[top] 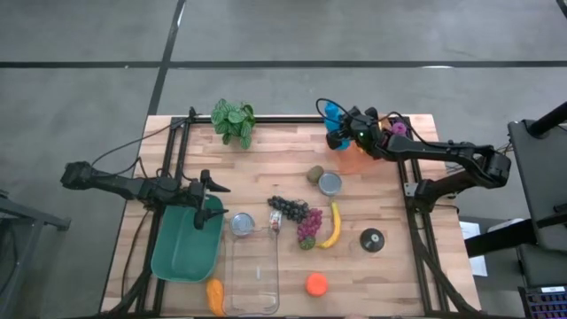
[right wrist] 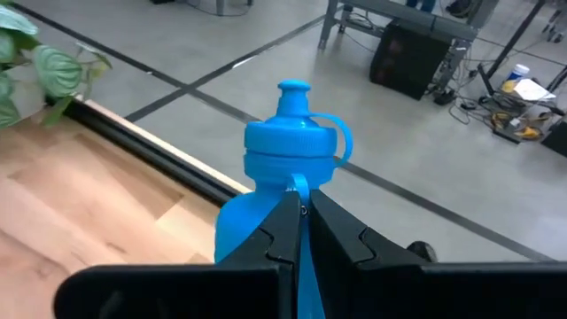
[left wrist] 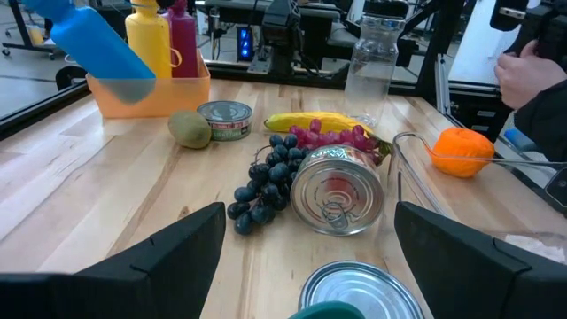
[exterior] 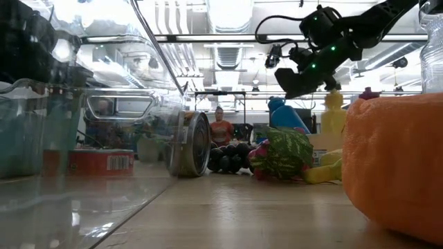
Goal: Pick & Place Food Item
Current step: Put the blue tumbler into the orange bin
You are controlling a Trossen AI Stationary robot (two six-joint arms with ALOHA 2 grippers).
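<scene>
At the far edge of the table, your right tool is raised off the surface, its arm folded back on itself from the right rail, elbow out past the table edge. Its two dark fingers are pinched tight on the thin strap loop of a blue bottle: smooth plastic, ribbed screw cap, small spout. The bottle hangs tilted, its lower end inside an orange translucent bin that holds a yellow bottle and a magenta one.

Your left tool sits low over the rim of a green plastic tray, arm stretched nearly flat from the left rail, jaws spread wide, nothing between them.

Ahead of the left tool: a tin can on its side, ribbed metal, pull-tab lid facing it; dark round grapes touching the can; red grapes and a curved yellow banana just behind. Farther off are a fuzzy brown kiwi beside a flat labelled tin, and a clear glass jar. Right of the tool is a clear plastic tub with an orange beyond it. A second can's lid is right under the tool.

Near the tray's end lies a carrot. A leafy green plant stands at the far edge, well left of the right tool.
</scene>
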